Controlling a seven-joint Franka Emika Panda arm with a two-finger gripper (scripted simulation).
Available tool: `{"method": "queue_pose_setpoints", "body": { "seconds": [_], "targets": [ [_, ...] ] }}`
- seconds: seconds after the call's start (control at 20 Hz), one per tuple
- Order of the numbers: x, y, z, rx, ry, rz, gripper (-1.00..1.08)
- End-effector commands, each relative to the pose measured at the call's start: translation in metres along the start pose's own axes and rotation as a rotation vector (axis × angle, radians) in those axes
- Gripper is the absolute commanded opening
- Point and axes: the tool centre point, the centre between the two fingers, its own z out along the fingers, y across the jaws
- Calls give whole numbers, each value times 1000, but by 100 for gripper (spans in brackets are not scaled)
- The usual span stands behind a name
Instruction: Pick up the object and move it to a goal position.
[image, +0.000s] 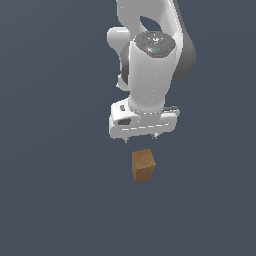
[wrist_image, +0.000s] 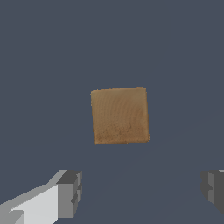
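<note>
The object (image: 143, 165) is a small brown wood-textured block resting on the dark grey floor, just below the white arm's hand in the exterior view. In the wrist view the object (wrist_image: 119, 115) shows its square top face, apart from both fingers. My gripper (wrist_image: 140, 192) is open, with one grey fingertip (wrist_image: 70, 192) and the other fingertip (wrist_image: 213, 189) spread wider than the block. In the exterior view the gripper (image: 141, 136) hangs above the block without touching it; only the short finger stubs show under the hand.
A flat dark grey floor (image: 50, 200) surrounds the block on all sides. The white arm (image: 150, 65) rises behind and above the block.
</note>
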Motion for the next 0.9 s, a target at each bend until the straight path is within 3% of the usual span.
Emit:
{"method": "queue_pose_setpoints", "body": {
  "seconds": [0.0,0.4,0.85],
  "targets": [
    [13,-3,12,2,1,-16,100],
    [37,-8,40,8,0,-46,100],
    [40,-10,48,9,-1,-51,100]
  ]
}}
